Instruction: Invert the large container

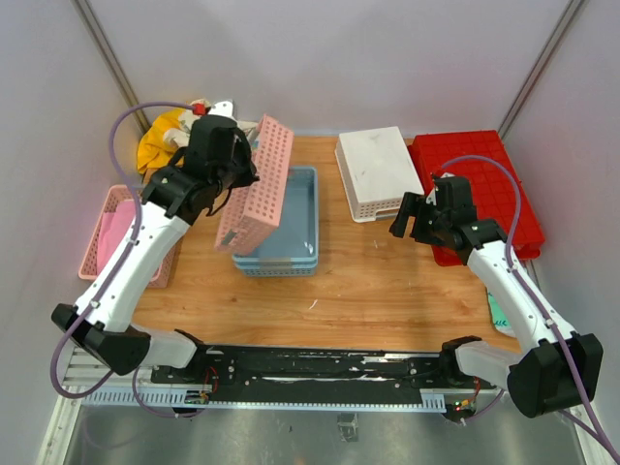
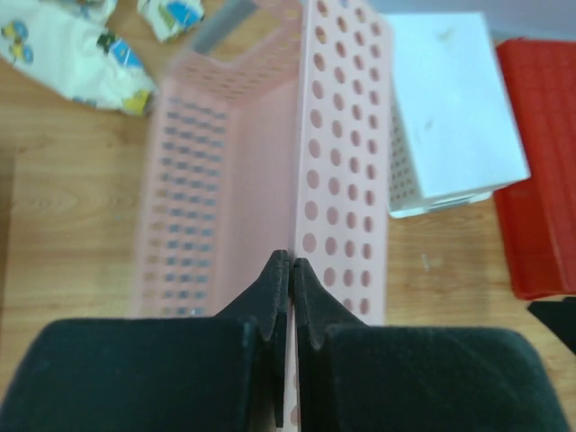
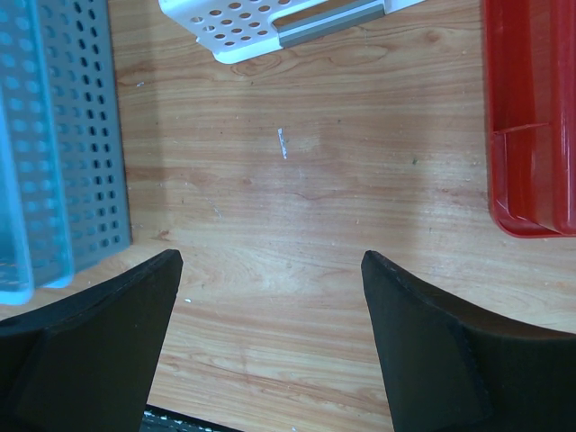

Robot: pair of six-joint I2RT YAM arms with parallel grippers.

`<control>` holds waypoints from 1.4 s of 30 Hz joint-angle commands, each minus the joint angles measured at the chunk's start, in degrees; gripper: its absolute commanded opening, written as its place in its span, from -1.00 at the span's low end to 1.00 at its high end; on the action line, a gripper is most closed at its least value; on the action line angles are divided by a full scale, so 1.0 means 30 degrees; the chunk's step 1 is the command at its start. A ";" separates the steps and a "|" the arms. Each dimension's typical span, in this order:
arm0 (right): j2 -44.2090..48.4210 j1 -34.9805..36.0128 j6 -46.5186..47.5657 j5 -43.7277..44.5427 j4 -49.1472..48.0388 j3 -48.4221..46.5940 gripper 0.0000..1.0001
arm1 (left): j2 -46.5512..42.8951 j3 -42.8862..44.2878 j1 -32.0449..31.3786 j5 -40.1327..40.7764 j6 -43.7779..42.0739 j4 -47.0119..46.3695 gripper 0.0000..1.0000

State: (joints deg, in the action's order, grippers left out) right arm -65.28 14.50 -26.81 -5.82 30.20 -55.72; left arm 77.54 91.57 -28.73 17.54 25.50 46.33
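A: Large container point(image 1: 480, 179), where is it?
B: It's the pink basket, held tilted in the left gripper over the blue basket.
A: Any room nearby?
B: Bare wood to its right, under the right gripper point(image 3: 270, 265), fingers wide apart. The left gripper point(image 2: 291, 270) pinches the pink basket's point(image 2: 346, 162) wall.

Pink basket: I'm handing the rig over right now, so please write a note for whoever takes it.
Left gripper: shut on the pink basket by its wall, holding it tilted over the blue basket.
Right gripper: open, empty, above the table near the red bin.
Red bin: far right, beside the white basket, grid face up, untouched.
Done: unclear whether the pink basket is already flipped.
To do: check that, flip if not.
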 commanded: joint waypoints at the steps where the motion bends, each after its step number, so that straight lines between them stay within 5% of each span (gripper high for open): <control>1: 0.0448 0.0096 -0.0195 0.0107 -0.0234 0.0197 0.66 | -0.0503 0.2160 -0.0062 -0.2001 -0.1322 -0.0735 -0.99; 22: 0.2234 0.0103 -0.0673 0.0538 0.0453 0.0471 0.66 | 0.0001 0.2099 -0.0475 -1.0501 0.1111 -0.4592 -1.00; 32: 0.3147 0.0114 -0.0359 -0.0974 0.0657 0.0426 0.66 | 0.0117 -0.0071 -0.1045 -0.9528 0.0886 -0.5331 -0.99; 37: 0.2849 0.1406 -0.0271 -0.2441 -0.0073 0.0342 0.66 | -0.0430 -0.1207 -0.1028 -0.8399 0.0213 -0.4156 -0.61; 42: 0.2222 0.5736 0.1223 -0.2657 -0.1721 -0.0322 0.66 | -0.1583 -0.2591 -0.1029 -0.8016 0.0143 -0.3811 -0.23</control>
State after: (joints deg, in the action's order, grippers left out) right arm -57.49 23.55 -27.38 -11.00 29.34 -54.81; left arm 77.38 85.91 -31.64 -8.29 26.89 34.13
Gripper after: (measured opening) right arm 0.829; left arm 0.325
